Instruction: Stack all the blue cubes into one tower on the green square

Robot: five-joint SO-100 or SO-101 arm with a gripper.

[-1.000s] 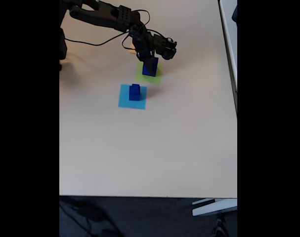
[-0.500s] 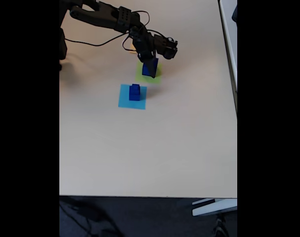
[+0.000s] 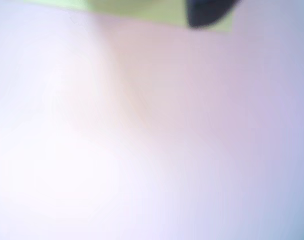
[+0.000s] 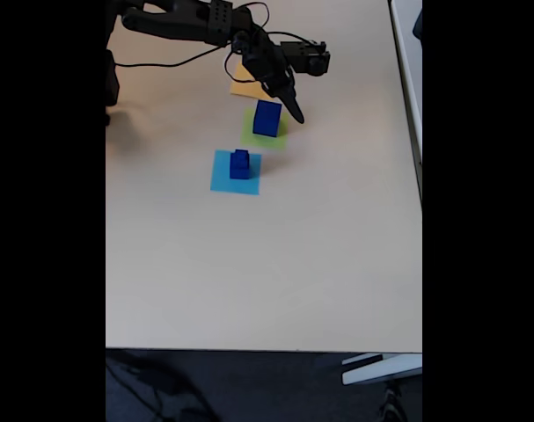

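My claw [image 4: 295, 112] hangs just right of the large blue cube [image 4: 267, 118] on the green square [image 4: 252, 134], whether parted or shut I cannot tell, and a careless swing could knock it off.

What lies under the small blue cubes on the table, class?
In the fixed view, the larger cube rests on the green square; the smaller stack sits on a light-blue square. The paper directly beneath each is hidden.
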